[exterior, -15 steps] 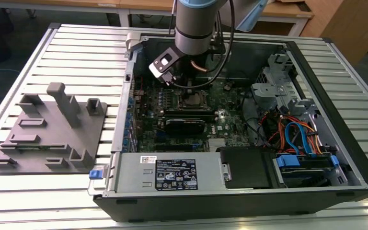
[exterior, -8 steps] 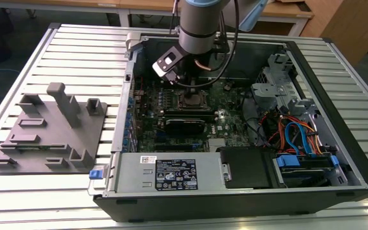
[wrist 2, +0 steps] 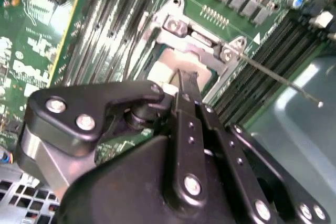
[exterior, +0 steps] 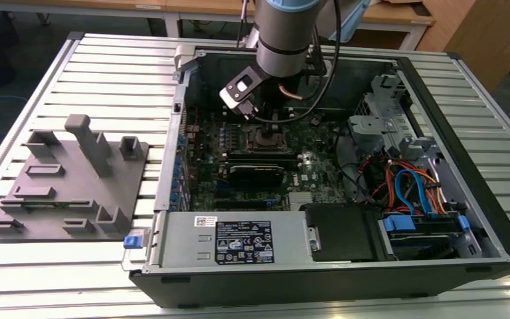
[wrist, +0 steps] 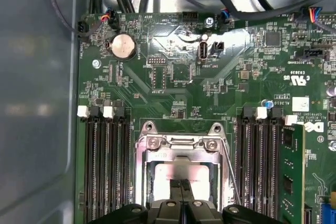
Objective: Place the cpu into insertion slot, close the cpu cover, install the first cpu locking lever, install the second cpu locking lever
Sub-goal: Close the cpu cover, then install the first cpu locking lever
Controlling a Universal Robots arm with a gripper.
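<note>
In the exterior view my arm [exterior: 283, 33] stands almost vertical, wrist down, with the hand [exterior: 271, 126] hanging at its lower end and pointing straight down. In both wrist views the two slim black fingers [wrist: 176, 190] [wrist 2: 185, 85] are pressed flat against each other, tips together with no gap between them, the linkage bars drawn inward.

The pincer [wrist: 181, 187] hangs low over the cpu [wrist: 160, 177], its two black tips drawn together. The cpu sits in the insertion slot [wrist: 139, 177] with the cpu cover [wrist: 181, 144] lying flat around it, and pale metal shows through the cover's window. A thin wire lever [wrist: 230, 169] slants beside the frame. Dark memory slots [wrist: 105, 166] flank the socket on the green motherboard [wrist: 173, 77] — a round coin battery [wrist: 124, 45] lies farther off.
</note>
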